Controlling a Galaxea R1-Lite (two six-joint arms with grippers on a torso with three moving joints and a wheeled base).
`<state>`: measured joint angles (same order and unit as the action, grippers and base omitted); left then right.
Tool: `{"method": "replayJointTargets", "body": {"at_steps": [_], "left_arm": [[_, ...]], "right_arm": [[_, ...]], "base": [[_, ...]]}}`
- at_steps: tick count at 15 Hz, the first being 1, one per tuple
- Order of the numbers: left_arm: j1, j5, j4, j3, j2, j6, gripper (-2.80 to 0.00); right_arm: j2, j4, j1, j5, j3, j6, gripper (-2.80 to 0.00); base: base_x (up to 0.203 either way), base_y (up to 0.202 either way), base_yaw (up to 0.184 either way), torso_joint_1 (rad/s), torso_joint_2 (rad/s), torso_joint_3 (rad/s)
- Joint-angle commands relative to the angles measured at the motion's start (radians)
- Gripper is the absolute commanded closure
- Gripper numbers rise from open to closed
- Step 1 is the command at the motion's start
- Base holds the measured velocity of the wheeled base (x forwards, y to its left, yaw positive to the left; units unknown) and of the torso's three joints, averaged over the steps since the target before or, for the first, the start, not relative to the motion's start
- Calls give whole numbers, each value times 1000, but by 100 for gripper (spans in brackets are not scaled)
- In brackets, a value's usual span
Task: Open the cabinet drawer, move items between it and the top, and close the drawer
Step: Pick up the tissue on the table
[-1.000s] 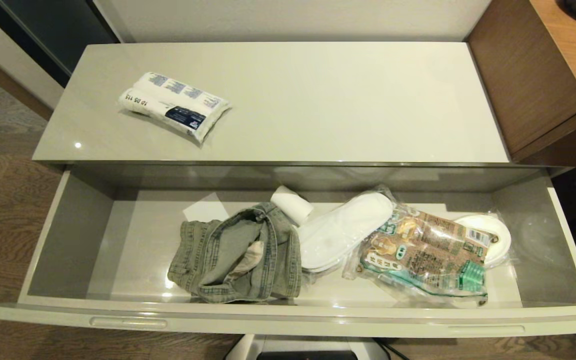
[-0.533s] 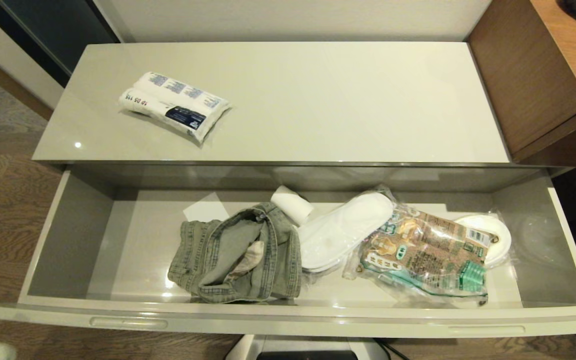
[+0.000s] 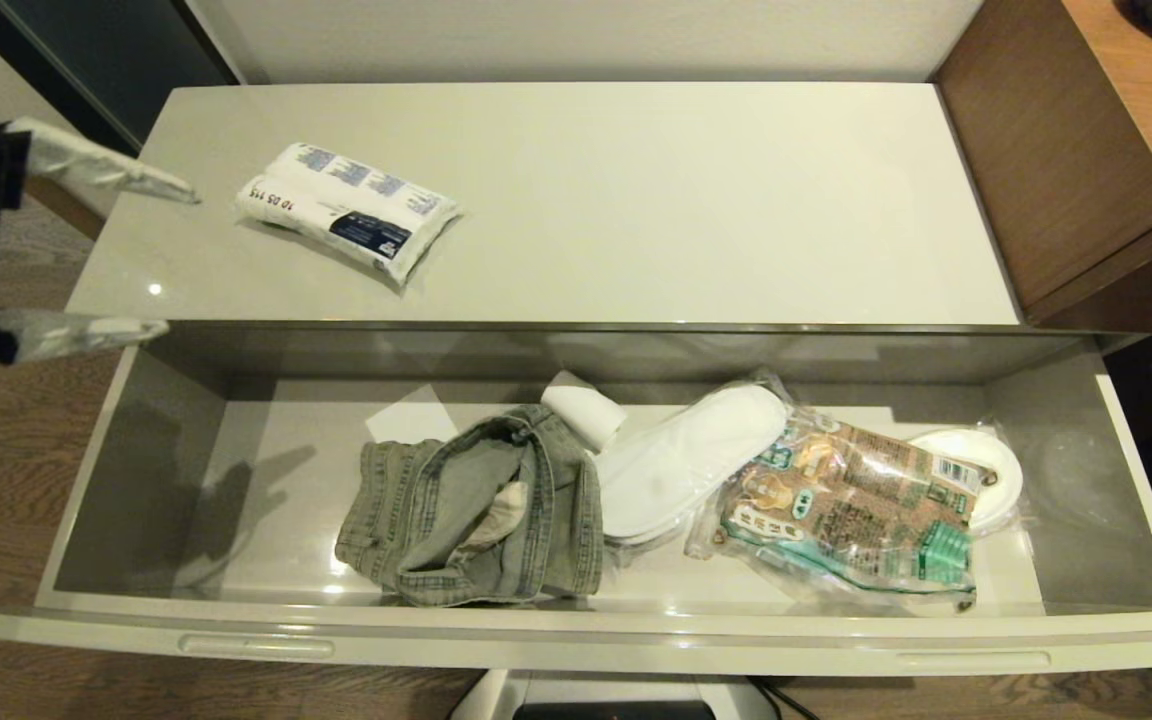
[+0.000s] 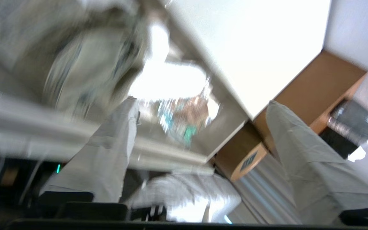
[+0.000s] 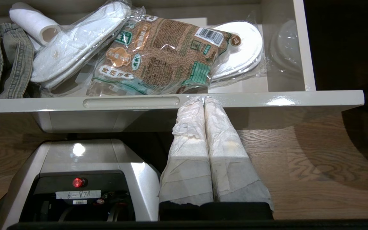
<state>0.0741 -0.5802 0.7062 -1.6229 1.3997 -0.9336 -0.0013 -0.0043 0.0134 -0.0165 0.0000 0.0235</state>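
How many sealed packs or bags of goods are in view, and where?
2. The white pack lies on the cabinet top, left side. The brown bag lies in the open drawer, right side. Others may be hidden.

The left gripper reaches in from the robot's left side at cabinet height, its two wrapped fingers spread wide apart and holding nothing. The right gripper is to the right of the robot's base, by the right part of the drawer's front, its two wrapped fingers pressed together, empty.
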Motion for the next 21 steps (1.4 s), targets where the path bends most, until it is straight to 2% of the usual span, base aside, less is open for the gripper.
{"method": "replayJointTargets", "body": {"at_steps": [1, 4, 8, 10, 12, 14, 17, 19, 21], "left_arm": [[-25, 8, -11, -106, 164, -7, -280], [-34, 17, -20, -116, 172, -8, -280], [-128, 195, -56, -267, 389, 19, -280], [-181, 336, -98, -301, 483, 50, -280], [-189, 353, -111, -308, 490, 58, -280], [-188, 358, -188, -311, 518, 55, -280], [-188, 367, -235, -311, 533, 55, -280], [-179, 442, -291, -311, 534, 52, -280], [-178, 464, -300, -311, 524, 45, -280]], "right_arm": [[-6, 0, 0, 0, 2, -1, 0], [-6, 0, 0, 0, 2, -1, 0], [-6, 0, 0, 0, 2, -1, 0], [-6, 0, 0, 0, 2, -1, 0], [-6, 0, 0, 0, 2, -1, 0], [-6, 0, 0, 0, 2, -1, 0], [-6, 0, 0, 0, 2, -1, 0], [-6, 0, 0, 0, 2, -1, 0], [-6, 0, 0, 0, 2, 1, 0]], "base": [[0, 0, 0, 0, 0, 0], [0, 0, 0, 0, 0, 0], [0, 0, 0, 0, 0, 0], [0, 0, 0, 0, 0, 0], [0, 0, 0, 0, 0, 0], [0, 0, 0, 0, 0, 0], [0, 0, 0, 0, 0, 0], [0, 0, 0, 0, 0, 0], [0, 0, 0, 0, 0, 0]]}}
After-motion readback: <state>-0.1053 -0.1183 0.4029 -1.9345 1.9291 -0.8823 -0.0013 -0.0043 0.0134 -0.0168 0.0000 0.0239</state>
